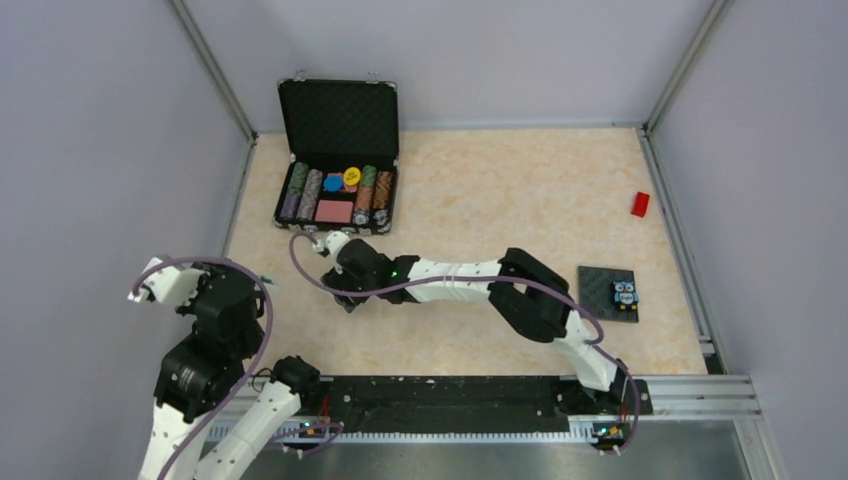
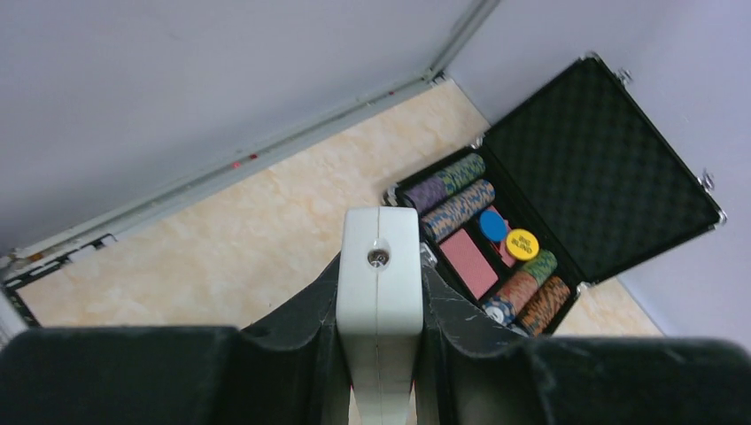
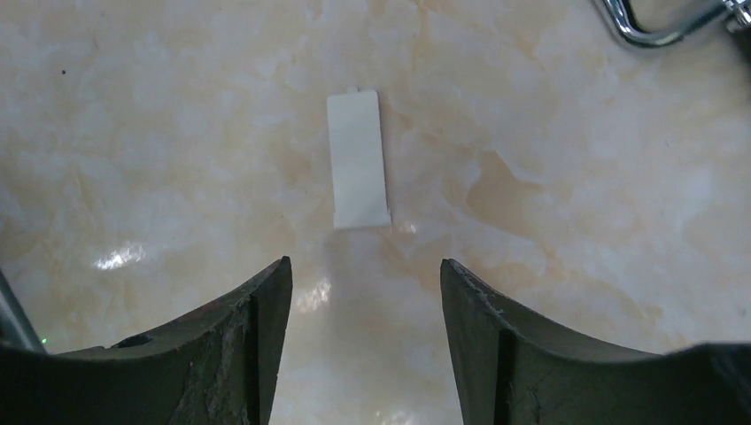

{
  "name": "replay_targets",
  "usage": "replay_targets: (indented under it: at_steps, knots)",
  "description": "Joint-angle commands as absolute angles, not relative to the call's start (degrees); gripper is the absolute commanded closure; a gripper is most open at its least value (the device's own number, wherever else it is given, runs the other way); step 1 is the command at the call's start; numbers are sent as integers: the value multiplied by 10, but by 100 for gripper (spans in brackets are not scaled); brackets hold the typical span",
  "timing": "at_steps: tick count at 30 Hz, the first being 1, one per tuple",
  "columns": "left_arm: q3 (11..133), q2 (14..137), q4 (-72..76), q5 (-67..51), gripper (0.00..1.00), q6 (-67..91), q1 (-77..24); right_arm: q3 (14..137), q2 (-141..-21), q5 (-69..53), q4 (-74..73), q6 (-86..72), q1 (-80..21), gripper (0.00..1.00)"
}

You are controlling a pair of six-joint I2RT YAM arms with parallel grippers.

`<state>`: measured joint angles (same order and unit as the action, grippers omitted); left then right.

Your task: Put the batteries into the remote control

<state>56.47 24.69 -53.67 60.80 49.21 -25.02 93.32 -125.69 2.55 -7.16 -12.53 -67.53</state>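
My left gripper [image 1: 172, 285] is raised at the far left and is shut on the remote control [image 1: 148, 287], a slim white bar. In the left wrist view the remote [image 2: 381, 230] stands end-on between my fingers [image 2: 381, 266], with a small lens on its end face. My right gripper [image 1: 330, 243] reaches left, close to the front of the chip case. In the right wrist view it [image 3: 364, 263] is open and empty just above the table. The short flat white cover plate [image 3: 359, 159] lies just ahead of its tips. The batteries are out of view.
An open black case of poker chips [image 1: 337, 190] stands at the back left; its metal handle [image 3: 655, 27] shows near my right gripper. A small red block [image 1: 640, 204] lies at the far right. A black pad [image 1: 598, 285] with a blue owl figure [image 1: 625, 293] sits at the right.
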Motion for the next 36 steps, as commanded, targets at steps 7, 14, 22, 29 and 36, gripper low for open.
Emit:
replay_targets:
  at_steps: [7,14,22,29,36]
  knots:
    - [631,224,-555,669,100,471,-249,1103,-1393,58,-89,-66,-699,38]
    - [632,203,-550,655,100,464,-249,1138,-1425,78,-168,-27,-712,56]
    - [602,195,-531,624,100,459,-249,1088,-1399,81,-245,-30,-711,82]
    - [564,202,-493,565,100,441,-249,985,-1327,87,-295,-13,-707,81]
    - [533,213,-461,510,100,442,-249,797,-1202,28,-326,-7,-694,80]
